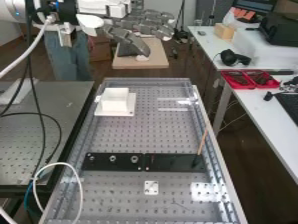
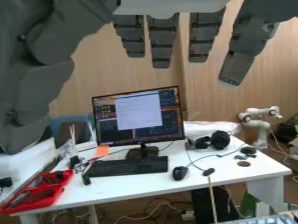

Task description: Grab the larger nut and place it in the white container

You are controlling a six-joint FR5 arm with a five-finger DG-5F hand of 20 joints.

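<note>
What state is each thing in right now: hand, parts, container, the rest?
Hand: open, raised past the bench's far end
Larger nut: on the bar, not yet placed
Smaller nut: on the bar
Bearing: on the bar
Container: standing on the bench, contents can't be told
Stick: tilted
Monitor: on

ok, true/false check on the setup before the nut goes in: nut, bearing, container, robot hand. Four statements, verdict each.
1. The larger nut stands on the black bar. True.
2. The white container stands on the black bar. False: the white container is nearer the far end of the bench.
3. The robot hand is open. True.
4. The bearing is inside the white container. False: the bearing stands beside the larger nut.
</note>
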